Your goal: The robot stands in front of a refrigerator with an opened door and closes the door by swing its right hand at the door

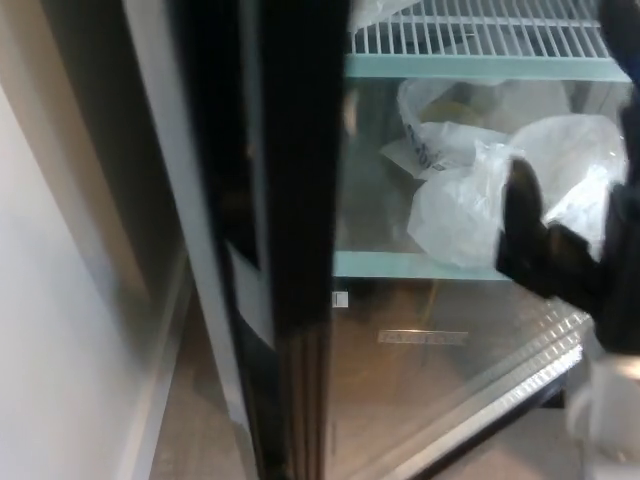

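I am presenting the right hand (560, 255), fingers unreadable in blur, to the stiff, heavy-looking glass door (300, 250), judging its rigid black frame the safest contact.

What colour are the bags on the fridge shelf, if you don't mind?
The bags are white, semi-transparent plastic, seen in the head view.

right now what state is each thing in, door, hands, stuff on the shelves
refrigerator door: still well ajar, dark frame edge upright across the middle of the head view
right hand: raised in front of the door glass, blurred, holding nothing
left hand: not in view
white plastic bags: crumpled, lying on the lower shelf behind the glass
wire shelf: above the bags, what it holds cannot be told
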